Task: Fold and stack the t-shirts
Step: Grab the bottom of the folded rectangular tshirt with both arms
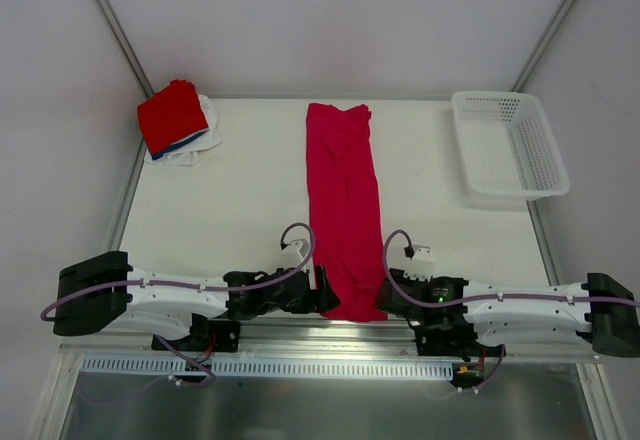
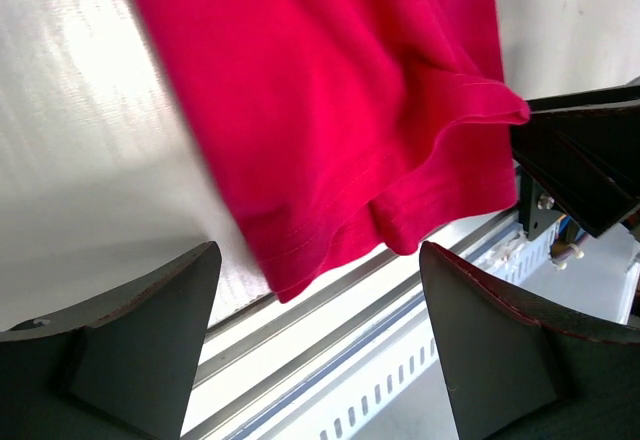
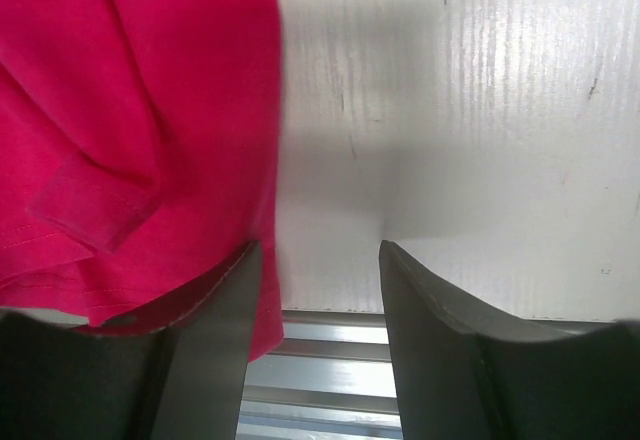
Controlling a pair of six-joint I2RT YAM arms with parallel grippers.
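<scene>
Left gripper (image 2: 318, 260), right gripper (image 3: 320, 250) both spread, flanking soft crimson-pink t-shirt (image 1: 345, 210) hem; rigid mesh basket (image 1: 515, 198) beyond right one.

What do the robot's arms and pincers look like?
The left arm and right arm are white with black joints and black block bases. A thin purple cable runs along each, looping near the wrist. The left pincer and right pincer have two dark, wedge-shaped fingers.

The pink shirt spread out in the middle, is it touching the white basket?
Apart. The top view shows a wide strip of bare table between the pink shirt and the white basket, which sits off to the right.
</scene>
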